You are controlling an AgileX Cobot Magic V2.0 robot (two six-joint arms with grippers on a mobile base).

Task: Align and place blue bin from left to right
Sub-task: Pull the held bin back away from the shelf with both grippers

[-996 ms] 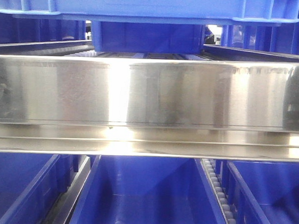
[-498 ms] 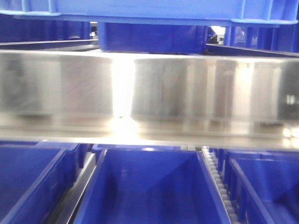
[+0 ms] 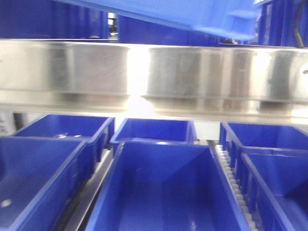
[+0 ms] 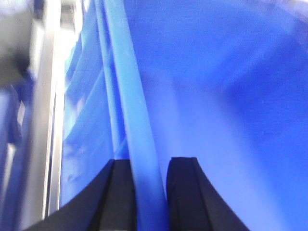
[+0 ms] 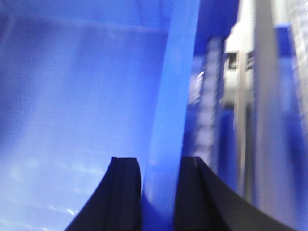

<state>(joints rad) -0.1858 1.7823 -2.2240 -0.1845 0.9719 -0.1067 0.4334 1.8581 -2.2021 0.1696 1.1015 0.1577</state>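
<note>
Blue bin is carried high, at the top edge of the front view, above and just in front of the steel shelf beam. It hangs tilted, with the right end lower than the left. Only the underside and a corner of the lip show there: medium blue moulded plastic, lighter than the darker lower bins that sit in rows beneath the beam beside a roller track. Left end effector is clamped on the bin's rim, with black fingers on either side of the lip and no gap visible. Right end effector is closed the same way on the opposite rim. Both wrist views are blurred, showing smooth blue inner wall and nothing I can make out inside. Judgement: a stiff shell, probably light if empty, not fragile. The smooth walls would give fingers little purchase. The thick rim is the sensible hold, one end effector on each opposing side, near mid-length so the load balances. The bin is wide enough that uneven lift shows up at once as tilt, as it does now. It will likely need levelling before the base meets the shelf, or a corner could catch on the beam.
</note>
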